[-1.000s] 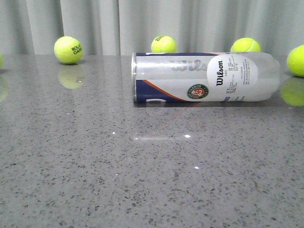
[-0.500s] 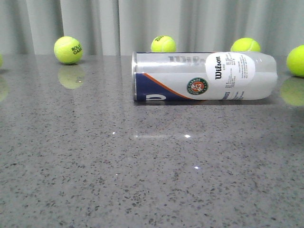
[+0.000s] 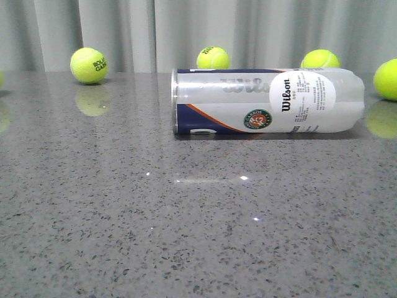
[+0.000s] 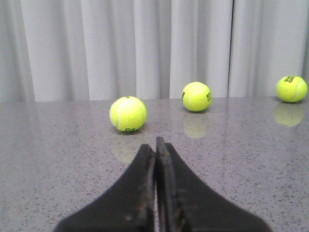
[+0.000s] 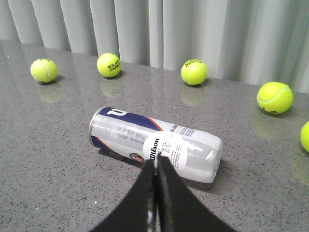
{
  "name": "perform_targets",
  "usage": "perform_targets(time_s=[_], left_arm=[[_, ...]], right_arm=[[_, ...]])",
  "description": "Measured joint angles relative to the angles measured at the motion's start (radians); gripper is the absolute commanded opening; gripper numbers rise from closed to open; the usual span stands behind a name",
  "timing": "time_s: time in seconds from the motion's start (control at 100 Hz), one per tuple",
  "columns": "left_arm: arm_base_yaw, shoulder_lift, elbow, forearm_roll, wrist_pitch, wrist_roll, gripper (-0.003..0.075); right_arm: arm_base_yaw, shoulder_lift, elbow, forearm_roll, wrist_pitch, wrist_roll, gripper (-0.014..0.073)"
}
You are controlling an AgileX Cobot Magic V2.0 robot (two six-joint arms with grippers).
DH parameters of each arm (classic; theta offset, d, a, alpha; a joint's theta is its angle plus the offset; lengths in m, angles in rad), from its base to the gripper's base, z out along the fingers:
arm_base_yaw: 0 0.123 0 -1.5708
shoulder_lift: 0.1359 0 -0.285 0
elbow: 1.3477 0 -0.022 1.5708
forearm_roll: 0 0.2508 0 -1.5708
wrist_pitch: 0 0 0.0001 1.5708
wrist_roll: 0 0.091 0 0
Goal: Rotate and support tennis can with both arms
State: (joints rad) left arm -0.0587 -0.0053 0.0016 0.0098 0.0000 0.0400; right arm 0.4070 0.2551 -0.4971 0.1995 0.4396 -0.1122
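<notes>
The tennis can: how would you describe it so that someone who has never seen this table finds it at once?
On the grey speckled table, before the pale curtain, lies the tennis can. It is on its side, its metal-rimmed end toward the robot's left. Unlike the round yellow-green balls around it, it is a long clear cylinder with a white Wilson label.

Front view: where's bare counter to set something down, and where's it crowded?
Free: the whole near half of the grey counter, in front of the lying tennis can, plus the stretch left of it up to the ball. Crowded: the back edge by the curtain, where tennis balls line up behind the can.
</notes>
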Motion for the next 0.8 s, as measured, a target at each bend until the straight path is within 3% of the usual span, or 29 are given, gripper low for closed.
perform_targets(time_s=[0.08, 0.28, 0.65, 0.73, 0.8], left_arm=[[0.000, 0.000, -0.012, 0.000, 0.024, 0.000, -0.0019], [-0.004, 0.064, -0.191, 0.000, 0.237, 0.000, -0.0019], [-0.020, 0.512, -0.574, 0.000, 0.647, 0.000, -0.0011], [-0.020, 0.622, -0.633, 0.000, 0.687, 0.000, 0.0065], [-0.020, 0.707, -0.679, 0.000, 0.708, 0.000, 0.0200]], right_arm=[[0.000, -0.088, 0.036, 0.000, 0.002, 0.000, -0.0060], [0.000, -0.187, 0.057, 0.000, 0.013, 0.000, -0.0060], [0.000, -0.189, 0.060, 0.000, 0.013, 0.000, -0.0060], [0.000, -0.189, 0.060, 0.000, 0.013, 0.000, -0.0060], [0.000, -0.189, 0.060, 0.000, 0.013, 0.000, -0.0060]])
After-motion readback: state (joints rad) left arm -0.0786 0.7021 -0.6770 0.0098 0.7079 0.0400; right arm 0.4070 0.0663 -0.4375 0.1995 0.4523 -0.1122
